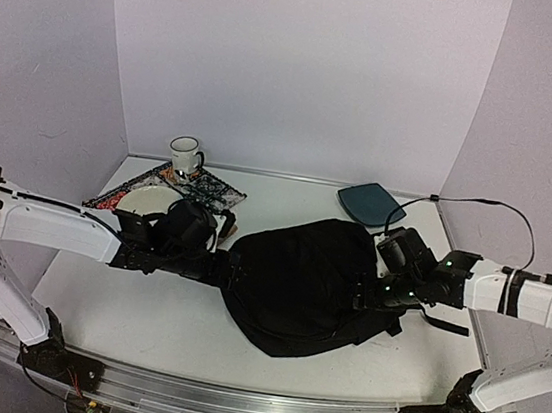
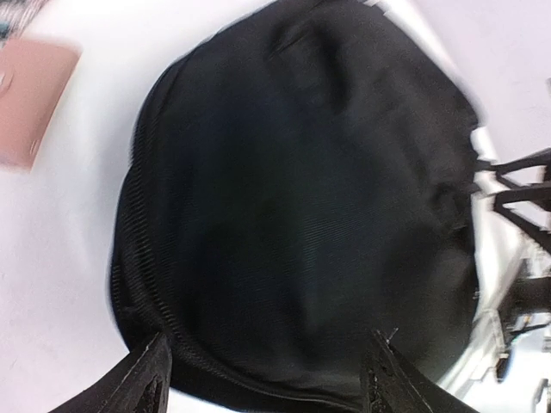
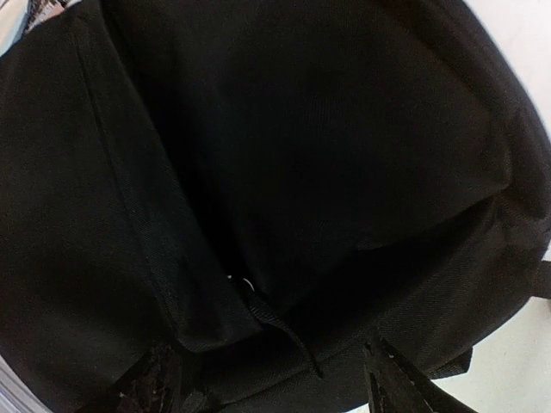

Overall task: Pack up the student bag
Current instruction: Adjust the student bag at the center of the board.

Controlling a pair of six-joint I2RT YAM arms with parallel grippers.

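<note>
While the student bag (image 1: pixel 307 281) lies on the table (image 1: pixel 142 311), left end effector (image 2: pixel 269 348) and right end effector (image 3: pixel 267 353) both gape released at its sides.

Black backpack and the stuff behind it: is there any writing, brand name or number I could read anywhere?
No readable text in any view.
student bag: plain black fabric, no label or logo showing.
mug: too small to tell any print.
patterned mat: colourful pattern only, no letters made out.
teal pad: blank.
</note>
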